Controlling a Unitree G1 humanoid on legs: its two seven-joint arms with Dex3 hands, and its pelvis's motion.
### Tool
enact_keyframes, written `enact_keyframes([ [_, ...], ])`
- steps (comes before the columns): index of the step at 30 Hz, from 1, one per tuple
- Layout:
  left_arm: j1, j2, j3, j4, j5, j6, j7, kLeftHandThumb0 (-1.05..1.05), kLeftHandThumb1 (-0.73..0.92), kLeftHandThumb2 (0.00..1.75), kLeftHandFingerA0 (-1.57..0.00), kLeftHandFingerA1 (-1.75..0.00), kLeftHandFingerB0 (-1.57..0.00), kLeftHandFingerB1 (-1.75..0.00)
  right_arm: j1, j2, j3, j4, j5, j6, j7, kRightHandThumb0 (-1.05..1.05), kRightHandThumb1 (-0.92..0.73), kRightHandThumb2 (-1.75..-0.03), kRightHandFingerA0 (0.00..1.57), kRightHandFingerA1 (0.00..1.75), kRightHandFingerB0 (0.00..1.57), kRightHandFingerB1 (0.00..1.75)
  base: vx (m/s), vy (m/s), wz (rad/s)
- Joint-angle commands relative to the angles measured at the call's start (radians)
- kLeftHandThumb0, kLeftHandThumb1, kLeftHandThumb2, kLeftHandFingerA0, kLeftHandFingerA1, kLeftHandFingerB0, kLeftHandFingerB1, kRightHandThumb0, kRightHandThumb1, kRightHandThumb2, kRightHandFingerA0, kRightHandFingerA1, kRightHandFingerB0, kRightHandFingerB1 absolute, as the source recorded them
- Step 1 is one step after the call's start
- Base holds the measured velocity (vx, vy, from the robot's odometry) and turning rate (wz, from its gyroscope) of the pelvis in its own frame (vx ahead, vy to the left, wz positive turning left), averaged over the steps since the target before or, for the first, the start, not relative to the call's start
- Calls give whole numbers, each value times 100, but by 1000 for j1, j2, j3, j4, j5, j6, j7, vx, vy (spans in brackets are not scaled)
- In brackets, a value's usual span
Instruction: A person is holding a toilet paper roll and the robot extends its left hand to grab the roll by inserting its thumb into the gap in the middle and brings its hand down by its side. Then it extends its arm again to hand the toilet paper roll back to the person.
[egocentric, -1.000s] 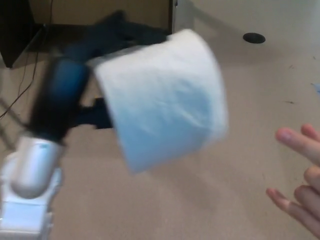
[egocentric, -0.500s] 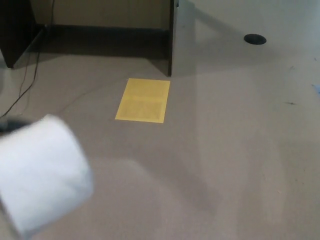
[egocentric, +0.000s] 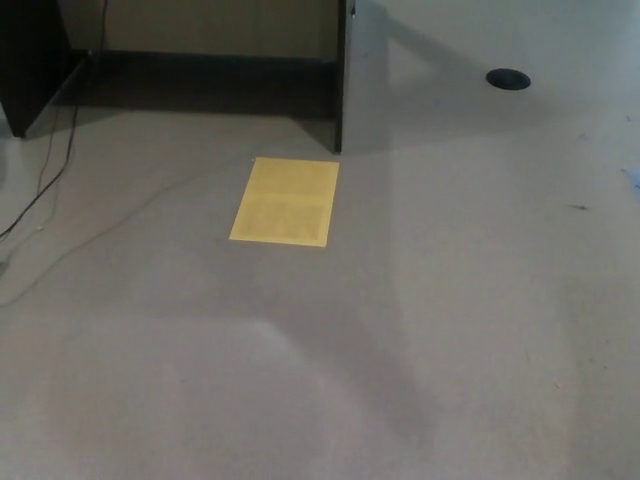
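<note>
Half a second earlier the white toilet paper roll sat at lower left; it had since dropped out of view, presumably carried down to the robot's side. Neither hand showed, so its grip could not be told. The flat yellow paper sheet (egocentric: 285, 201) lay on the beige floor (egocentric: 480, 300).

sheet (egocentric: 285, 201) on floor (egocentric: 480, 300), cable (egocentric: 45, 180) to its left

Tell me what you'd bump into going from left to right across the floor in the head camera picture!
Thin black cable → yellow sheet → dark upright panel edge → round black spot. No robot hand or paper roll shows.
</note>
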Motion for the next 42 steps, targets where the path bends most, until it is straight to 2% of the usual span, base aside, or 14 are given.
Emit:
enact_keyframes([
  [1,6,61,-21,210,19,-173,44,-11,78,71,-93,-129,-80,-110,57,-2,-17,5,12,-2,-23,-36,-70,-61,64,51,52,43,0,0,0],
  [2,1,74,-36,229,43,-154,69,-9,80,68,-91,-127,-79,-109,53,0,-14,4,7,9,-20,-37,-71,-61,65,51,52,43,0,0,0],
  [7,-35,105,-93,305,33,-127,26,-7,78,72,-91,-120,-78,-105,39,7,-34,2,13,11,-11,-36,-69,-61,66,53,53,43,0,0,0],
  [16,-84,126,-125,301,-3,-186,22,-12,79,73,-89,-117,-79,-105,16,14,-50,7,18,14,7,-36,-69,-61,68,54,54,44,0,0,0],
  [17,-105,119,-115,241,-42,-171,-21,-17,83,67,-88,-124,-76,-106,23,13,-52,4,21,9,5,-35,-69,-61,69,54,53,44,0,0,0],
  [21,-135,106,-118,63,-70,-149,-41,-10,73,81,-94,-123,-80,-108,29,10,-56,1,20,2,-2,-34,-69,-60,68,55,54,45,0,0,0],
  [26,-149,71,-130,-193,-144,-58,-102,-7,73,80,-95,-121,-82,-105,46,11,-49,3,10,2,-8,-36,-69,-60,67,57,54,45,0,0,0],
  [29,-208,49,-192,-444,-80,46,-84,-7,72,76,-100,-115,-82,-102,45,9,-56,-2,20,4,11,-35,-70,-60,64,52,51,43,0,0,0],
  [32,-251,21,-240,-580,-57,126,-82,3,75,72,-101,-113,-82,-101,45,5,-54,-7,18,3,11,-35,-69,-60,66,53,52,43,0,0,0],
  [36,-359,-33,-320,-666,-50,203,-99,8,75,73,-100,-117,-82,-99,42,6,-57,-11,21,11,12,-35,-70,-61,66,52,53,43,0,0,0],
  [38,-427,-72,-373,-725,-7,257,-91,5,74,70,-104,-111,-85,-97,41,14,-55,-9,19,9,12,-35,-70,-61,66,53,53,43,0,0,0],
  [42,-526,-133,-451,-787,78,282,-73,3,73,72,-104,-112,-84,-93,35,14,-54,-11,18,5,11,-35,-70,-61,66,56,54,44,0,0,0],
])
